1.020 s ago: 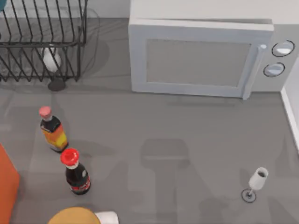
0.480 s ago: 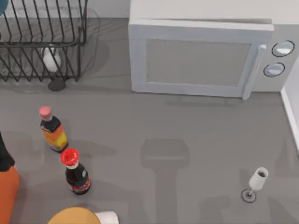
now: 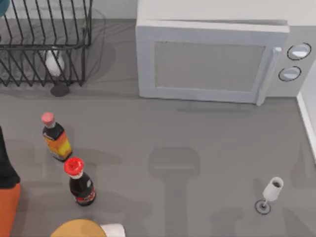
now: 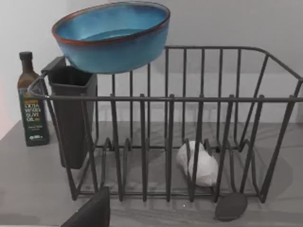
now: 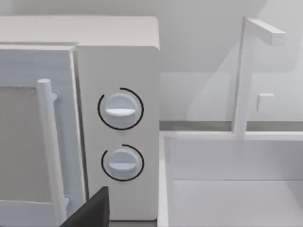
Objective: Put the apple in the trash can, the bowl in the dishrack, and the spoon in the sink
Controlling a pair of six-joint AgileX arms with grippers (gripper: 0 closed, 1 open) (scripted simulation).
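Observation:
The teal-blue bowl with its reddish edge sits tilted on the top corner of the black wire dishrack, above a dark holder on the rack. In the top view the dishrack fills the far left corner and a sliver of the bowl shows at the picture's corner. My left arm reaches in at the table's left edge, and a dark part of my left gripper shows in front of the rack, apart from the bowl. The white sink with its tap lies beside the microwave, with a dark part of my right gripper before it. Apple and spoon are out of view.
A white microwave stands at the back. Two bottles stand at the left, a wine glass at the front right. An orange body and a yellow-orange disc sit at the front left. An olive oil bottle stands beside the rack.
My left arm has come into the top view at the left edge and moved farther along it, covering more of the orange body. The bowl has also shifted slightly; nothing else has moved.

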